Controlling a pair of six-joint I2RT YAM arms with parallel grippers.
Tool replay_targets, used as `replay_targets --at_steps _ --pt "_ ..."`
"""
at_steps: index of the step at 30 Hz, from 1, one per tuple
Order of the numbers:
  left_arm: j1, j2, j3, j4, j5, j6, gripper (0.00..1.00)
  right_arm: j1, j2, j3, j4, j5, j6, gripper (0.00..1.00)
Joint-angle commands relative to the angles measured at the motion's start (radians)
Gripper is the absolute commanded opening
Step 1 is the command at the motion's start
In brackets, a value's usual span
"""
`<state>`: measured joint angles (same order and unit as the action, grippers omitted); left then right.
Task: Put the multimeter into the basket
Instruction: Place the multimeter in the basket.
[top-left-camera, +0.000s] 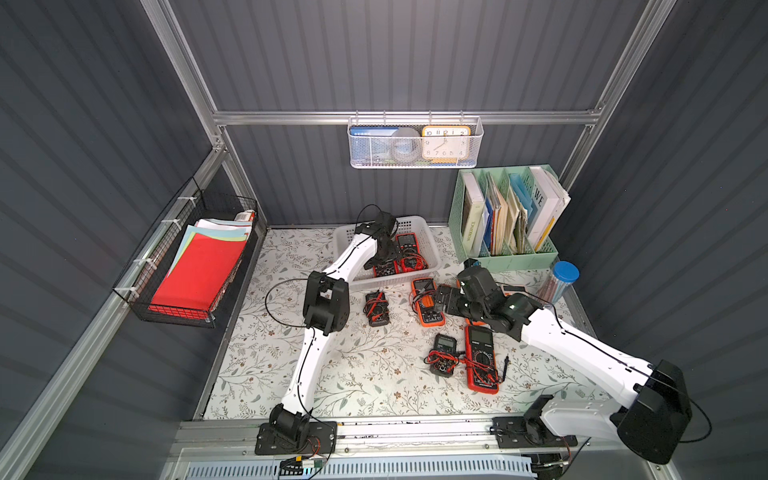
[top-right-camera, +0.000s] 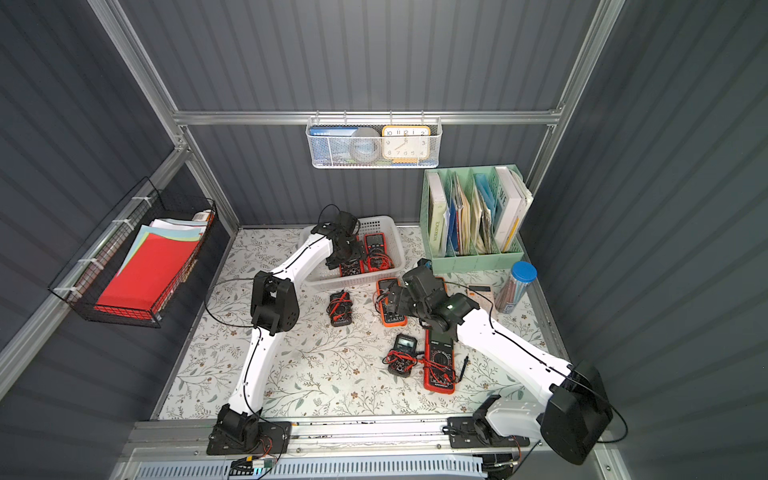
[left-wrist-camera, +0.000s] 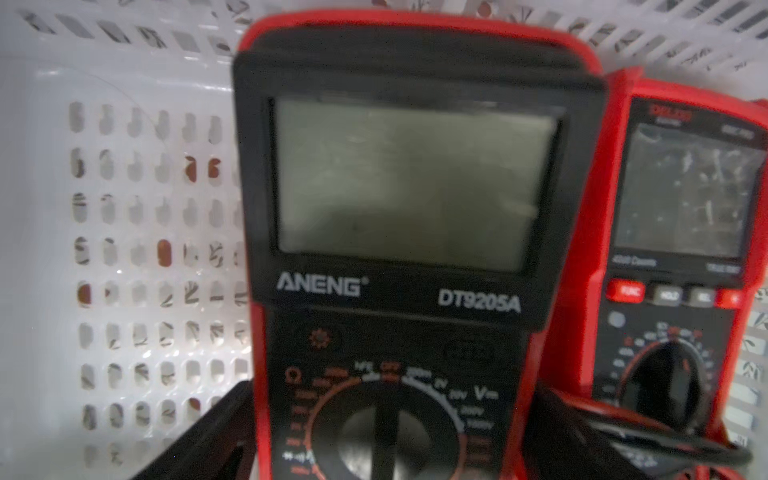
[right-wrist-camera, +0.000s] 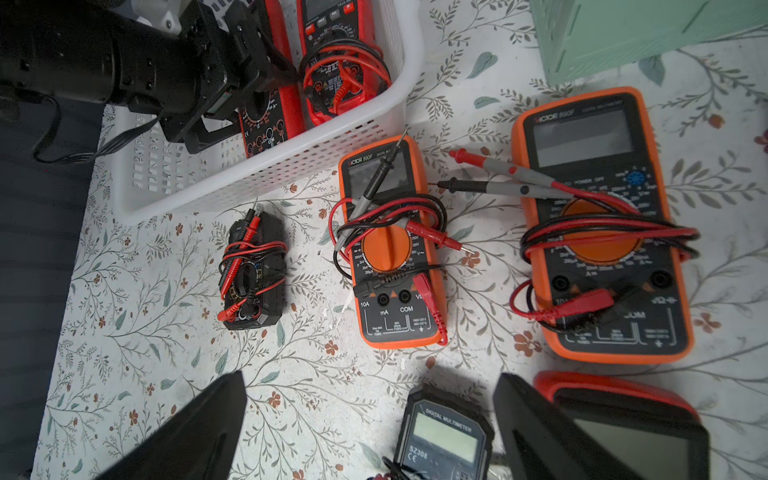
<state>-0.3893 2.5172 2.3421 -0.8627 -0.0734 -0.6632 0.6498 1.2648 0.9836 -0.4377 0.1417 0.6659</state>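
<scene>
Well, my left hand sat around the red multimeter in the basket, I think to lay it down; pinching or loose, I couldn't tell. My right hand hung spread.

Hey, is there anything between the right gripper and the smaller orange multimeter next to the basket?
Nothing visible does. The right gripper hangs open above the table close to the smaller orange multimeter, with only air between them. That meter's own red and black leads are wrapped over its dial.
</scene>
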Motion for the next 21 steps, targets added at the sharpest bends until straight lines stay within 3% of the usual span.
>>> replay_targets --at_steps 1,6,11,21 --pt "-0.004 0.017 0.030 0.042 0.022 -0.030 0.49 -0.003 -0.008 -0.019 -0.012 0.004 0.011 0.99" --pt "-0.004 0.017 0.028 0.055 0.032 -0.018 0.68 -0.003 -0.009 -0.021 -0.011 0.002 0.011 0.99" --pt "-0.006 -0.001 0.022 0.075 0.044 -0.008 0.99 -0.003 -0.006 -0.017 -0.012 0.000 0.012 0.99" --pt "-0.009 -0.041 0.009 0.088 0.045 0.005 0.99 -0.003 -0.010 -0.015 -0.012 0.000 0.012 0.99"
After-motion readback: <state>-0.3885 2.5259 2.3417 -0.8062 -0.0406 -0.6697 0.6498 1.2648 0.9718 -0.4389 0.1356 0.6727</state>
